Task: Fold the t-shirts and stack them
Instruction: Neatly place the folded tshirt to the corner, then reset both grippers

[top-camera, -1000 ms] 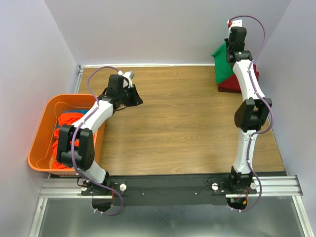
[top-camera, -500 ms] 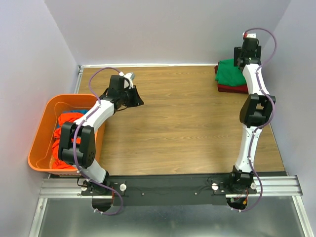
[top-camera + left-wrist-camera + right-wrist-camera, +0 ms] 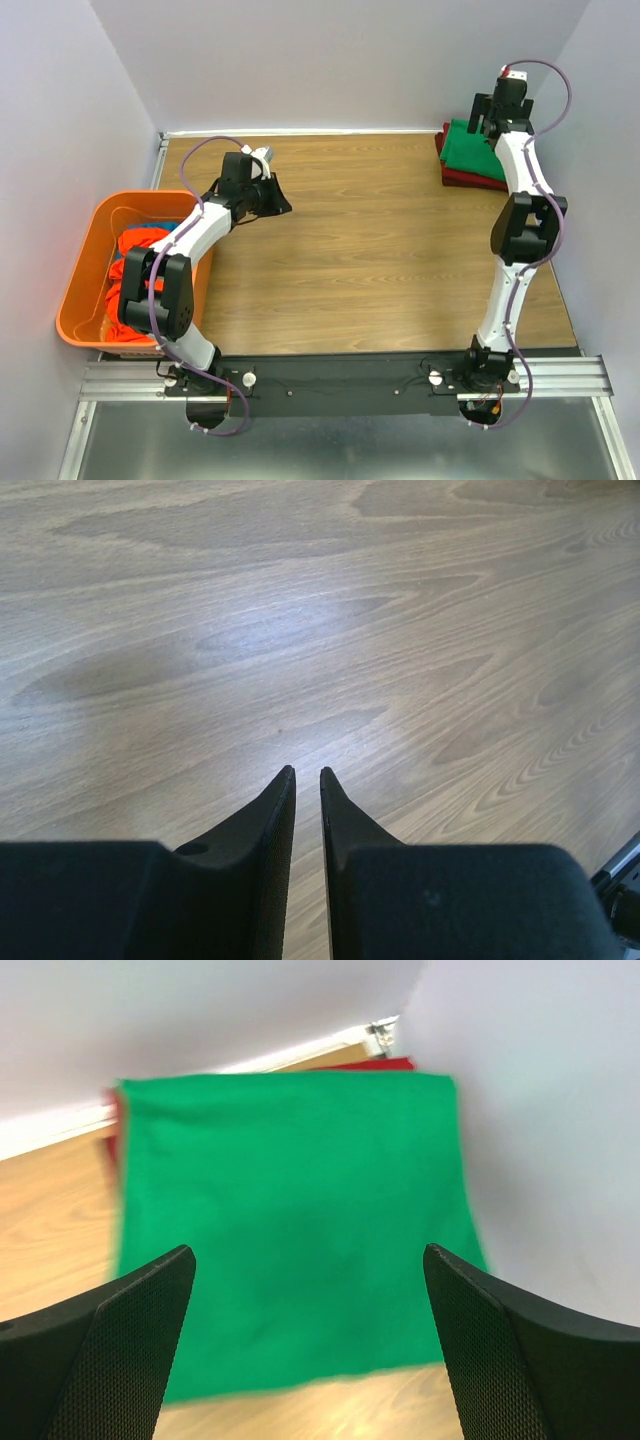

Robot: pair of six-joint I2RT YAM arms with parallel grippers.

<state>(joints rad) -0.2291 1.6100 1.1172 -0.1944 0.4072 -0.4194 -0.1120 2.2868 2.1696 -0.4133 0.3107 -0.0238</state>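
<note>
A bright green t-shirt [image 3: 475,150] [image 3: 290,1210] lies folded flat on a dark red t-shirt [image 3: 470,180] [image 3: 385,1063] in the table's far right corner. My right gripper [image 3: 482,112] [image 3: 309,1252] hovers above the green shirt's far side, open wide, with nothing between its fingers. Orange-red t-shirts [image 3: 135,245] lie crumpled in the orange bin [image 3: 80,290] at the left, with a bit of blue cloth [image 3: 176,228] among them. My left gripper [image 3: 280,205] [image 3: 305,772] hangs over bare wood right of the bin, its jaws a narrow slit apart and empty.
Walls close in the table at the back and both sides; the stack sits right against the right wall [image 3: 540,1110]. The wooden tabletop [image 3: 380,240] stretches between the bin and the stack. A metal rail [image 3: 340,375] carries both arm bases at the near edge.
My right gripper has opened and let go of the green shirt, which dropped flat onto the dark red one. The right arm moved down toward the far right corner. The left arm stayed still.
</note>
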